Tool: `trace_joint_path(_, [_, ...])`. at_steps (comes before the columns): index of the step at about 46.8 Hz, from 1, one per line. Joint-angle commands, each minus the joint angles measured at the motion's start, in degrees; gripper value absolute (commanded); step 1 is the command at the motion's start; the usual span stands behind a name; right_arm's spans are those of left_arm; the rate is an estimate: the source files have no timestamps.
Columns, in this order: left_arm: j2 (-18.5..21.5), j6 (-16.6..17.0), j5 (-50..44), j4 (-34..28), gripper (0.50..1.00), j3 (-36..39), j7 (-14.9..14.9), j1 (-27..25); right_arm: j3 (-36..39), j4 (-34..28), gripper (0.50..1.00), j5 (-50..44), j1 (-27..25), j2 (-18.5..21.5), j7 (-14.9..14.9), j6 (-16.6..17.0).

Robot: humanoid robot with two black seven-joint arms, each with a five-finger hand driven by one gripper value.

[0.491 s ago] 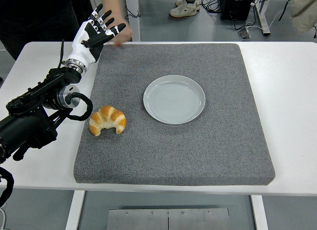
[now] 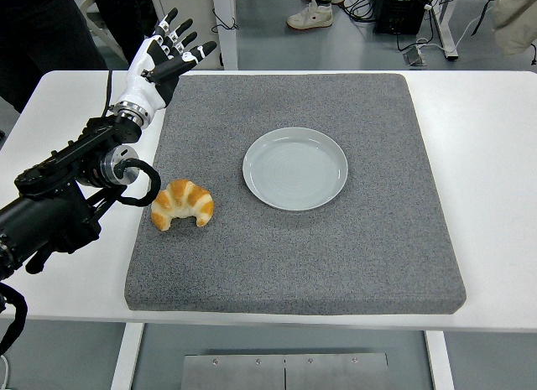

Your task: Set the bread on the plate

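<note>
A golden croissant point(image 2: 182, 204) lies on the grey mat point(image 2: 336, 256) near its left edge. A pale grey-blue plate point(image 2: 295, 168) sits bare in the middle of the mat, to the right of the croissant. My left hand point(image 2: 164, 59) is raised over the mat's far left corner, fingers spread, holding nothing. It is well behind the croissant. The black left forearm point(image 2: 75, 184) runs down along the mat's left side. The right arm is out of view.
The mat covers most of the white table point(image 2: 487, 155). A person in dark clothes point(image 2: 50, 29) stands at the far left behind the table. Cables and table legs show on the floor beyond.
The person's hand that reached in at the mat's far left corner has pulled away. My left hand has shifted slightly; the croissant and plate have not moved.
</note>
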Motion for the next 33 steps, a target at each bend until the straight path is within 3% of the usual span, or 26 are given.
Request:
trace_joint_path(1, [-0.2, 0.0, 0.0, 0.0, 0.958, -0.1, -0.1, 0.1, 0.0, 0.0, 1.0, 0.0, 0.0, 0.0, 0.0, 0.0])
trace_joint_path(24, [-0.1, 0.1, -1.0, 0.0, 0.957, -1.1, 0.5, -0.3, 0.0, 0.0, 1.0, 0.0, 0.0, 0.0, 0.0, 0.0])
trace_joint_path(33, [-1.0, 3.1, -0.9, -0.1, 0.955, -1.3, 2.5, -1.8, 0.0, 0.0, 1.0, 0.0, 0.0, 0.0, 0.0, 0.0])
